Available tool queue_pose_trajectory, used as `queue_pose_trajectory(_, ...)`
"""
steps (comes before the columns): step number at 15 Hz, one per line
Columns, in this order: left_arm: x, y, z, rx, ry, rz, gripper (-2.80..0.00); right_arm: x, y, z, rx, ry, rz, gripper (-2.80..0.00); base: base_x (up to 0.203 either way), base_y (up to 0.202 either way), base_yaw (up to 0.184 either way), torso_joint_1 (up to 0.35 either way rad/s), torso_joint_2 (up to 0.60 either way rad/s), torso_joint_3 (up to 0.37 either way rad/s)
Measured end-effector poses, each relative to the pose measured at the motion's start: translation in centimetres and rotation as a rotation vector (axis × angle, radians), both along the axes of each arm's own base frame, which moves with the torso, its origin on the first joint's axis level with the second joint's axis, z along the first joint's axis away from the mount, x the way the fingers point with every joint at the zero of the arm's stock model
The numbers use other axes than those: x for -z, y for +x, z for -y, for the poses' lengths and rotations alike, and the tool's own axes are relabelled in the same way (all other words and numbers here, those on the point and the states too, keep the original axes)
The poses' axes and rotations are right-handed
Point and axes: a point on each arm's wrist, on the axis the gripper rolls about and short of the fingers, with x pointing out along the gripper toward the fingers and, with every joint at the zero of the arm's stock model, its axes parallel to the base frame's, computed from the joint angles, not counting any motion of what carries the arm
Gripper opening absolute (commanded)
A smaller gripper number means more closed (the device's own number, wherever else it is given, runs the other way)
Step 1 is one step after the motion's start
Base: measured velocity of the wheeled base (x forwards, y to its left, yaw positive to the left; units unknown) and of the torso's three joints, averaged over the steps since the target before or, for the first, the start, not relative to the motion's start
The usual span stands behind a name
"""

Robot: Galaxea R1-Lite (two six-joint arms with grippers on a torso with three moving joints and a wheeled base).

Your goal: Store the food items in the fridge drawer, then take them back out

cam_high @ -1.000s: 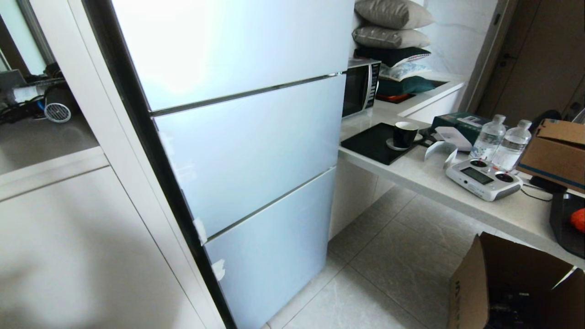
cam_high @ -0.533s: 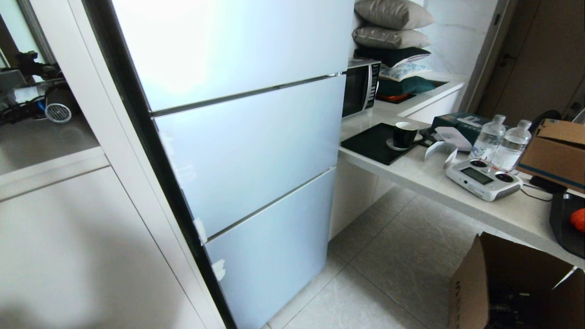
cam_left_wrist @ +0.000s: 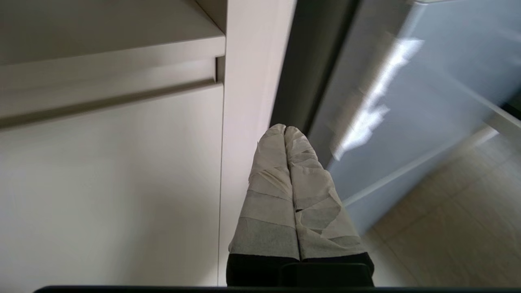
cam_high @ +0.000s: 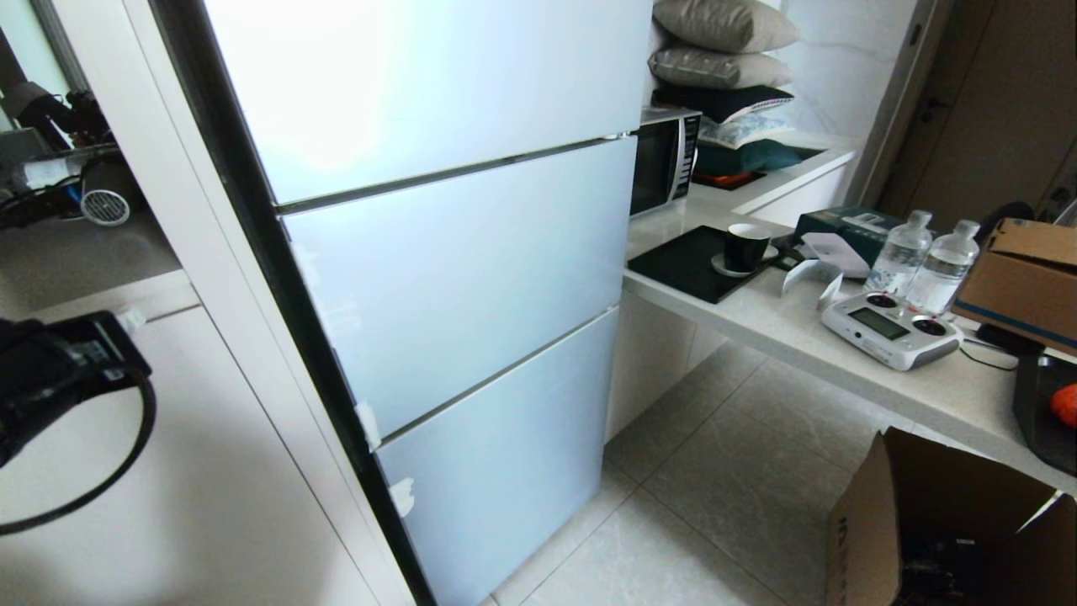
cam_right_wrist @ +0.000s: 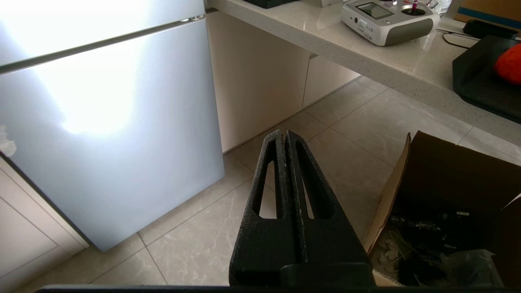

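Observation:
The fridge [cam_high: 454, 269] stands with all its pale blue doors closed, so the fridge drawer is hidden. One bright red-orange food item [cam_high: 1064, 404] lies on a black tray [cam_high: 1039, 421] at the counter's right end, and it shows too in the right wrist view as the food item [cam_right_wrist: 508, 63]. My left gripper [cam_left_wrist: 285, 128], its fingers wrapped in white tape, is shut and empty. It points at the dark gap between the white cabinet [cam_left_wrist: 122, 183] and the fridge [cam_left_wrist: 407, 101]. My right gripper [cam_right_wrist: 283, 132] is shut and empty, held nearly level and pointing forward.
A white counter [cam_high: 782, 328] runs to the right of the fridge with a microwave [cam_high: 665, 156], a black cup [cam_high: 745, 248], a grey remote controller [cam_high: 888, 328], two water bottles [cam_high: 921, 257] and a cardboard box [cam_high: 1022, 282]. An open carton [cam_high: 942, 530] stands on the floor.
My left arm has risen into the head view at the left edge, in front of the white cabinet. The fridge, the counter and my right arm are as before.

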Motion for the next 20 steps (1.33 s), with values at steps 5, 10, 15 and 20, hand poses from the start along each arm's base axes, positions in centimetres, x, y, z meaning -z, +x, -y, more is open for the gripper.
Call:
queue_pose_trajectory(5, 2.8, 7.7, -1.0, 0.056, 0.001, 0.051, -2.80, 0.0, 0.0, 0.0, 0.000, 0.000, 0.000, -2.80, 0.000, 0.000, 0.000, 0.000, 0.00, 0.000)
queue_pose_trajectory(10, 4.2, 11.2, -1.3, 0.140, -0.006, 0.050, -2.80, 0.0, 0.0, 0.0, 0.000, 0.001, 0.002, -2.80, 0.000, 0.000, 0.000, 0.000, 0.00, 0.000)
queue_pose_trajectory(15, 4.3, 13.4, -1.3, 0.149, -0.031, 0.069, -2.80, 0.0, 0.0, 0.0, 0.000, 0.002, 0.001, -2.80, 0.000, 0.000, 0.000, 0.000, 0.00, 0.000)
queue_pose_trajectory(20, 4.0, 14.2, 0.2, 0.211, -0.031, 0.085, -2.80, 0.0, 0.0, 0.0, 0.000, 0.003, 0.001, -2.80, 0.000, 0.000, 0.000, 0.000, 0.00, 0.000)
